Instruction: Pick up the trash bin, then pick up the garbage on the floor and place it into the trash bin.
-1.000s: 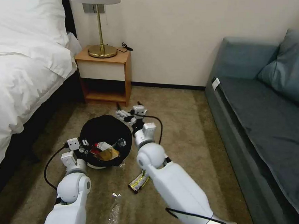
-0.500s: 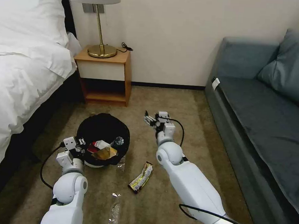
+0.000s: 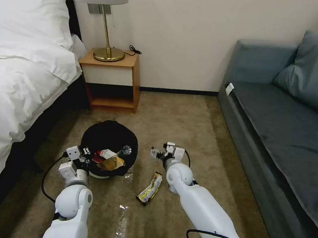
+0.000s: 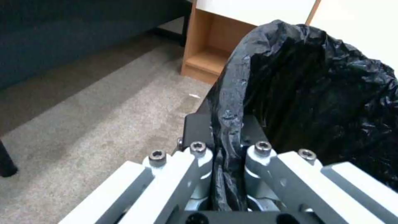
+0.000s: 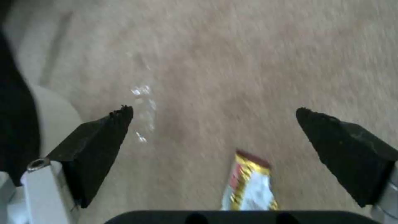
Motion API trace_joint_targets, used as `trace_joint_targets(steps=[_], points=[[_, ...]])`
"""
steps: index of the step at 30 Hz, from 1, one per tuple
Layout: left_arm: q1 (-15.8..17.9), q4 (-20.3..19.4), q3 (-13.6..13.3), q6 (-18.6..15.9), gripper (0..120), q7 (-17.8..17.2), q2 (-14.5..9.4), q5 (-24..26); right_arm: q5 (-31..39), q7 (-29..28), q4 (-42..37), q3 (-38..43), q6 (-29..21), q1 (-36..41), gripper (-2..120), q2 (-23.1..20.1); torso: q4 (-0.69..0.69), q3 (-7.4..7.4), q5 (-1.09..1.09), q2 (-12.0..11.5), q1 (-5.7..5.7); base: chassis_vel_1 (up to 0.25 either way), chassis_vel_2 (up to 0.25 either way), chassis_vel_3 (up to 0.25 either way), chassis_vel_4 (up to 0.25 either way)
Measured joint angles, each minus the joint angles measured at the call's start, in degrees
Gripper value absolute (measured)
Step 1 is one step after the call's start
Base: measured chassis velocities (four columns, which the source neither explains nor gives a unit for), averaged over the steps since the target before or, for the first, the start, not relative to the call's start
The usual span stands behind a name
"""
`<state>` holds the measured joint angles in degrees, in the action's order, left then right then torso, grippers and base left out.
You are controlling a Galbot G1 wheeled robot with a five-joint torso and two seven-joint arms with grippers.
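Note:
The trash bin, white with a black liner, is gripped at its near rim by my left gripper. In the left wrist view that gripper is shut on the crinkled liner edge of the trash bin. Inside the bin lie a red snack packet, a brown paper bag and a clear bottle. One piece of garbage, a yellow-black wrapper, lies on the carpet right of the bin. My right gripper hovers open beyond it; the right wrist view shows the gripper wide open, with the wrapper near its base.
A silvery tape strip lies on the carpet close to me. A bed is on the left, a wooden nightstand with a brass lamp stands by the wall, and a blue-grey sofa runs along the right. Bare carpet lies between bin and sofa.
My right arm has pulled back from the far side of the bin, swinging right and then nearer to me, and now hangs over the carpet by the wrapper. The left gripper still holds the bin.

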<state>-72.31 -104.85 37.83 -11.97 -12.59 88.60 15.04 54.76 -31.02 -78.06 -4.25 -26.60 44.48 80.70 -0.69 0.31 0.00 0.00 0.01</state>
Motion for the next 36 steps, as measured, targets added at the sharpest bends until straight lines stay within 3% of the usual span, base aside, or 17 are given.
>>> trace_joint_targets(steps=[20,36], points=[[1.2,2.0,0.1,0.2,4,-0.2,1.3,-0.7,-1.2,0.9,1.4,0.5,-3.3,7.2,100,2.1,0.00,0.01,0.00,0.0,0.00,0.000,0.000,0.000,0.000],[0.1,1.3,0.6,0.7,4,0.0,1.6,-0.6,-4.4,5.3,7.7,1.5,-0.8,7.5,100,5.6,0.00,0.00,0.00,0.0,0.00,0.000,0.000,0.000,0.000]])
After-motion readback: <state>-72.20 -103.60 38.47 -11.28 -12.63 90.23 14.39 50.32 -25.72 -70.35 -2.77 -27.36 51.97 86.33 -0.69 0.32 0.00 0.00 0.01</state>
